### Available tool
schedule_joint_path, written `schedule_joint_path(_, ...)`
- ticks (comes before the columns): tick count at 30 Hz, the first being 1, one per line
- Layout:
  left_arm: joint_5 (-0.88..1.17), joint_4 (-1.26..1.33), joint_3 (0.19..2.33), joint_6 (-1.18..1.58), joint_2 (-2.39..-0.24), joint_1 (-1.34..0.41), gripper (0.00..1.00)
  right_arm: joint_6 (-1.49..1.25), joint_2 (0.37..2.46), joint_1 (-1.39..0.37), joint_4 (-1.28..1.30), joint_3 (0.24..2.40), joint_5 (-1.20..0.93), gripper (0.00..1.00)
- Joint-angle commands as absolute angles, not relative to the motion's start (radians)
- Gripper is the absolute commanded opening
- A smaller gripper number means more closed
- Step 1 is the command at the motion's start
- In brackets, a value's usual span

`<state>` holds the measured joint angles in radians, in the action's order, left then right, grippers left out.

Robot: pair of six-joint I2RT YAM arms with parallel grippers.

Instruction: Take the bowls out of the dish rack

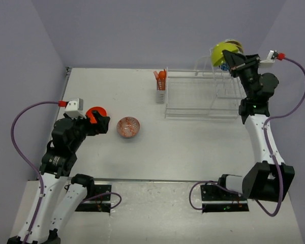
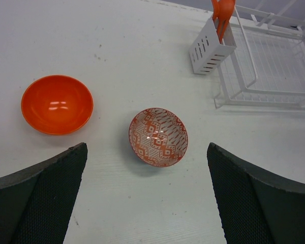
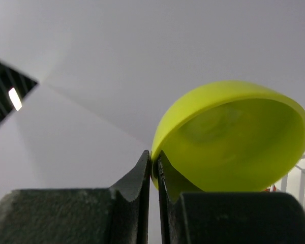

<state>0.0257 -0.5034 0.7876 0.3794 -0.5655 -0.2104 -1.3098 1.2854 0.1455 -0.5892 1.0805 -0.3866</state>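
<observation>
Overhead, at the upper right of the frame, the right gripper (image 1: 230, 62) has its fingers clenched on the rim of a lime-green bowl (image 1: 223, 51), held high over the tall end of the white dish rack (image 1: 193, 109). At left, the left gripper (image 1: 101, 122) hangs spread wide, grasping nothing, over the table (image 1: 193, 147). An orange bowl (image 2: 57, 104) and a red patterned bowl (image 2: 158, 136) sit apart below it.
</observation>
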Motion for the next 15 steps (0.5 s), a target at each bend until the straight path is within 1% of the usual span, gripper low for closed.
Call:
schedule_joint_path(1,0.025,-0.498,0.860,0.388,-0.586,-0.215,1.00,-0.857,1.171,0.016,-0.294,1.267,-0.526,0.00)
schedule_joint_path(2,0.041,-0.502,0.932,0.397,-0.616,-0.215,1.00,-0.754,1.166,-0.042,-0.208,1.313,-0.566,0.00)
schedule_joint_path(3,0.044,-0.509,0.974,0.419,-0.636,-0.215,1.00,-0.541,1.170,-0.095,0.002,1.412,-0.558,0.00)
schedule_joint_path(4,0.044,-0.517,1.070,0.432,-0.664,-0.215,1.00,-0.432,1.183,-0.215,0.115,1.464,-0.549,0.00)
schedule_joint_path(5,0.049,-0.526,1.125,0.445,-0.723,-0.215,1.00,-0.326,1.199,-0.288,0.221,1.556,-0.519,0.00)
schedule_joint_path(6,0.054,-0.555,1.179,0.463,-0.754,-0.215,1.00,-0.123,1.242,-0.369,0.434,1.606,-0.420,0.00)
schedule_joint_path(7,0.061,-0.570,1.289,0.471,-0.790,-0.215,1.00,-0.033,1.267,-0.537,0.519,1.639,-0.306,0.00)
schedule_joint_path(8,0.084,-0.587,1.345,0.472,-0.855,-0.215,1.00,0.050,1.287,-0.611,0.590,1.667,-0.137,0.00)
schedule_joint_path(9,0.086,-0.629,1.397,0.476,-0.888,-0.215,1.00,0.155,1.314,-0.741,0.674,1.660,-0.036,0.00)
schedule_joint_path(10,0.084,-0.653,1.498,0.479,-0.919,-0.215,1.00,0.210,1.321,-0.805,0.695,1.643,0.066,0.00)
schedule_joint_path(11,0.098,-0.675,1.544,0.480,-0.967,-0.215,1.00,0.259,1.319,-0.860,0.698,1.570,0.139,0.00)
schedule_joint_path(12,0.109,-0.716,1.581,0.483,-0.986,-0.215,1.00,0.320,1.313,-0.953,0.658,1.527,0.241,0.00)
schedule_joint_path(13,0.121,-0.736,1.639,0.486,-1.002,-0.215,1.00,0.349,1.293,-0.984,0.650,1.497,0.239,0.00)
schedule_joint_path(15,0.173,-0.761,1.654,0.494,-1.005,-0.215,1.00,0.418,1.264,-1.044,0.585,1.396,0.242,0.00)
